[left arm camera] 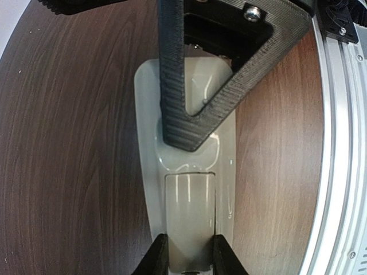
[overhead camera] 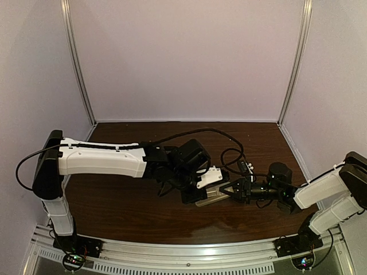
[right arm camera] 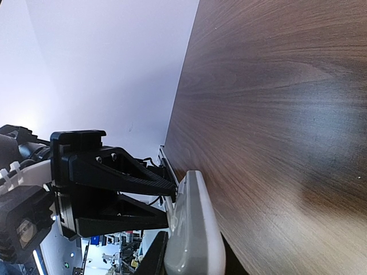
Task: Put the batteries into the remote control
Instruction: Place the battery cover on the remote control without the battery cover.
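Note:
The white remote control (left arm camera: 146, 143) is held back side up above the dark wood table; it also shows in the top view (overhead camera: 207, 199) and edge-on in the right wrist view (right arm camera: 195, 229). My right gripper (right arm camera: 192, 264) is shut on one end of it; one ribbed finger (left arm camera: 172, 86) crosses its back. My left gripper (left arm camera: 190, 260) comes down on the remote's back, its fingertips touching both sides of the grey battery cover (left arm camera: 190, 212). In the top view the left gripper (overhead camera: 192, 195) and right gripper (overhead camera: 228, 190) meet at the table's middle. The batteries are out of view.
An aluminium rail (left arm camera: 338, 143) runs along the table's near edge, close to the remote. A black cable (overhead camera: 229, 143) loops over the table behind the grippers. White walls enclose the table at the back and both sides.

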Motion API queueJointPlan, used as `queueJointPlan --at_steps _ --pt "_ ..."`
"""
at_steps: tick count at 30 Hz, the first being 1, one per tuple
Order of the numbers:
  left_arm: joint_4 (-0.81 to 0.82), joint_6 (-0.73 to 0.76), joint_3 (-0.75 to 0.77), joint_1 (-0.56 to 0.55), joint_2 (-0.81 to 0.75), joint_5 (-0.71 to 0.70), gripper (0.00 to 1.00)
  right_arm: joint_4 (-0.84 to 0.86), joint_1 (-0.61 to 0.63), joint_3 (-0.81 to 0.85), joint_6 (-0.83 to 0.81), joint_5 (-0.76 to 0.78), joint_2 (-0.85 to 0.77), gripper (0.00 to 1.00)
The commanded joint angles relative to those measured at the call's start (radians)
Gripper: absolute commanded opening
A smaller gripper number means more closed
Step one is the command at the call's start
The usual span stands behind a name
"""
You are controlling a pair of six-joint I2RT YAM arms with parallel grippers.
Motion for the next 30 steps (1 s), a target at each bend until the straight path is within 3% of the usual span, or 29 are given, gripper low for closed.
queueJointPlan --at_steps 1,19,30 --pt "-0.003 -0.012 0.030 -0.003 0.038 0.041 0.25 0.124 0.017 0.002 0.010 -0.004 -0.011 0.00" --pt "-0.024 -0.005 0.032 -0.003 0.030 -0.003 0.40 0.325 0.021 -0.024 0.132 -0.033 0.057 0.00" --pt "0.015 0.010 0.021 -0.003 -0.029 -0.024 0.64 0.246 0.018 -0.025 0.104 -0.034 0.016 0.00"
